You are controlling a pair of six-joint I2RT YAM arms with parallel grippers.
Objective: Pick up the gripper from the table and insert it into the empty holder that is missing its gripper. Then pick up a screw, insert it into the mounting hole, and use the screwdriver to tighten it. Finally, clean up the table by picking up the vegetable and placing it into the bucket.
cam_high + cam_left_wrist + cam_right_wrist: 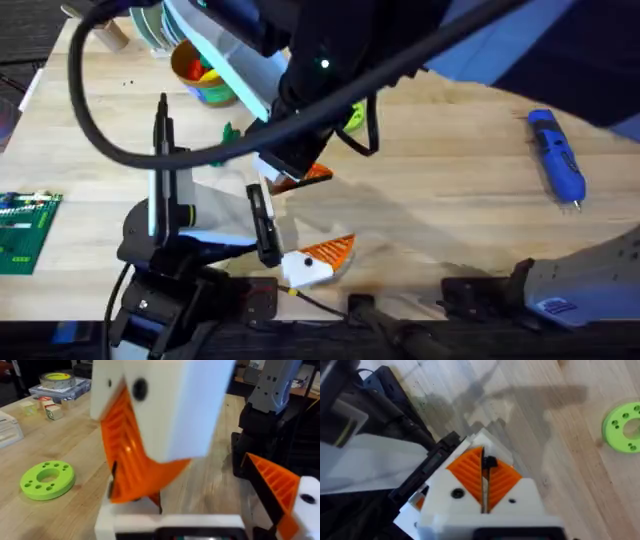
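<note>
Reaching across the middle of the counter (430, 200), the right arm hangs large and dark under the overhead camera, with its thick black cable (80, 110) looping over the far left part. The widest open wood lies on the right side, where the screwdriver (556, 156), a blue pen-shaped tool with a thin metal bit, lies alone and well apart from both arms.

The right end effector (483, 455) has white angular fingers with orange ribbed pads (465, 467). The pads are pressed together along one seam, and a small dark thing (490, 462) sits at their tip; I cannot tell what it is. It hangs just above the left end effector (315, 258), which sits near the front edge. In the left wrist view its fingers stand wide apart, one orange ribbed pad (272, 485) off to the side and the right arm's white block between them. I cannot tell a loose orange gripper piece from the mounted pads.

The bucket (203, 75) stands toward the far left, round, orange-yellow inside, holding colourful toy food. The vegetable (229, 131), small and green, lies near it, partly crossed by the cable. A flat green disc (47, 479) with holes lies beside the arms. A green circuit board (22, 232) rests at the left edge.
</note>
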